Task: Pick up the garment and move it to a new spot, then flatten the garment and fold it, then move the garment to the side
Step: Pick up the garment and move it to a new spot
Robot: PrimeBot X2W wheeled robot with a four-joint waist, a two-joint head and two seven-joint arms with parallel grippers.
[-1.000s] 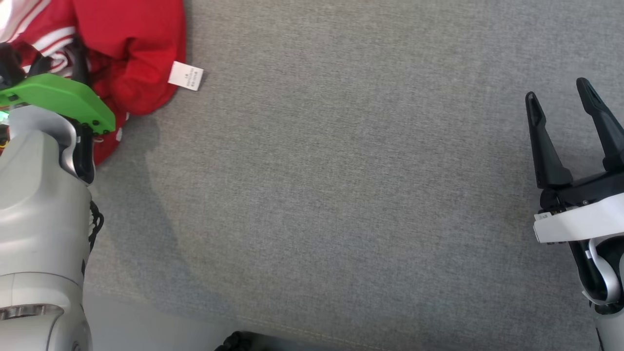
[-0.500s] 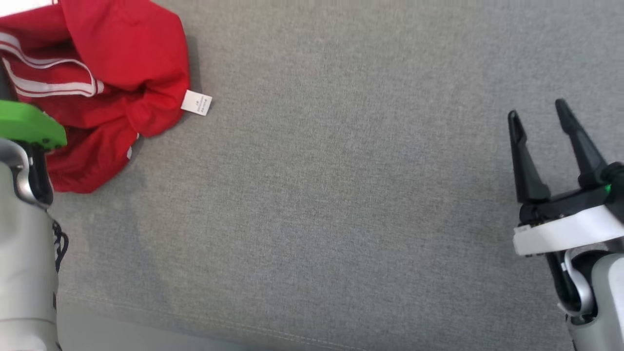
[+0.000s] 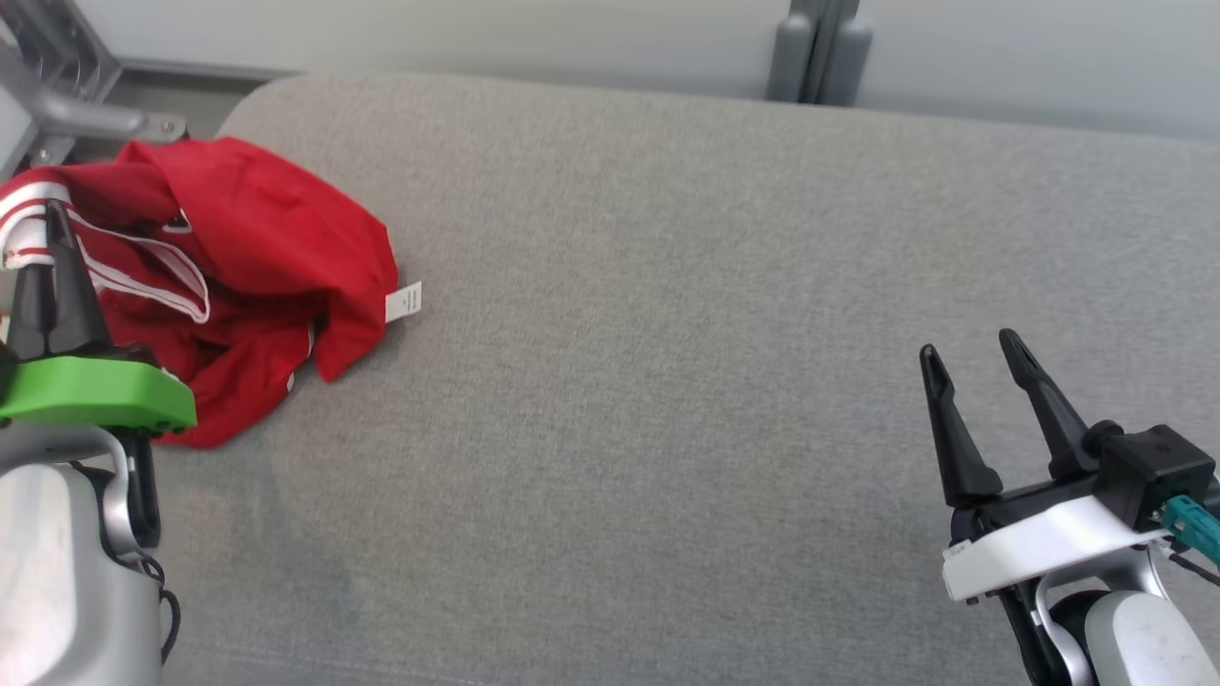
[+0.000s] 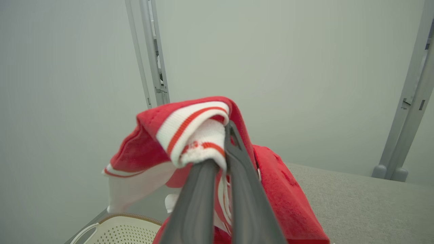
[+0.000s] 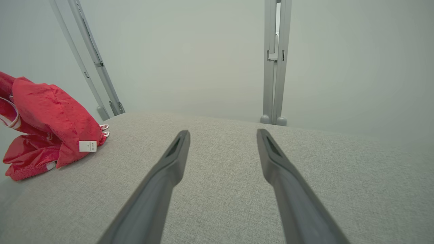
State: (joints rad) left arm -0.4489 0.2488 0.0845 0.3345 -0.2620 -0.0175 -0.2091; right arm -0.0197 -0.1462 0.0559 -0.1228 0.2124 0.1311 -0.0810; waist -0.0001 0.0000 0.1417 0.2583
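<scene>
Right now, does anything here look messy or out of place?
The red garment lies crumpled at the left end of the grey cushion, white label sticking out, while the left gripper pinches its striped cuff. Nothing looks damaged.

Cloth on cloth
I'm seeing the garment (image 3: 267,229) looking soft and fleecy, the grey surface (image 3: 667,429) looking coarsely woven, matt.

No text can be read: the only print stands on a small white tag (image 3: 403,303) at the red garment's (image 3: 257,219) edge, well apart from the right end effector (image 3: 968,345), too small to make out.
</scene>
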